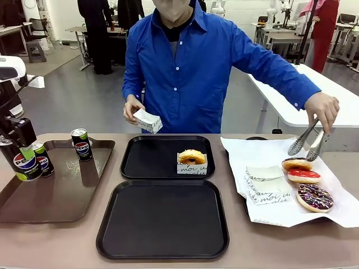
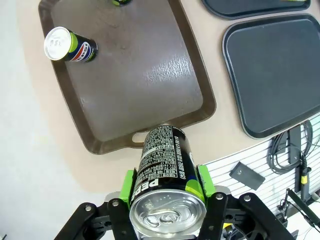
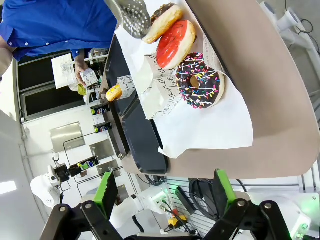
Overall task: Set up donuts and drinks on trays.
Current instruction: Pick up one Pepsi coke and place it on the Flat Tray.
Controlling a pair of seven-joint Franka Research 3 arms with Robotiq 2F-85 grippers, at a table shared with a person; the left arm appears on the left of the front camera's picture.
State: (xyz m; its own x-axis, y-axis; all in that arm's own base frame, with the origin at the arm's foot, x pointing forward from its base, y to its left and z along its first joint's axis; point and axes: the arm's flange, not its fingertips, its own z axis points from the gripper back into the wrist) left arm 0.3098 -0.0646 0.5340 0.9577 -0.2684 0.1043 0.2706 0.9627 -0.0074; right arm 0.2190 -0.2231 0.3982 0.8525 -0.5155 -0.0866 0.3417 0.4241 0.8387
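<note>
My left gripper (image 1: pixel 23 154) is shut on a black Pepsi can (image 1: pixel 26 168), held upright above the near left part of the brown tray (image 1: pixel 61 196). In the left wrist view the green pads (image 2: pixel 129 186) clamp that can (image 2: pixel 165 165) on both sides. Two more cans (image 1: pixel 42 159) (image 1: pixel 82 144) stand on the brown tray. A plain donut in a paper sleeve (image 1: pixel 192 161) sits on the far black tray (image 1: pixel 151 159); the near black tray (image 1: pixel 162 221) holds nothing. My right gripper (image 3: pixel 165 192) hangs open over the table's right end, facing three donuts (image 3: pixel 200 81).
A person in a blue shirt holds a white paper sleeve (image 1: pixel 147 120) in one hand and metal tongs (image 1: pixel 307 143) in the other, over the chocolate (image 1: pixel 297 163), red (image 1: pixel 303 176) and sprinkled (image 1: pixel 314 197) donuts on white paper (image 1: pixel 348 210). Spare sleeves (image 1: pixel 263 185) lie beside them.
</note>
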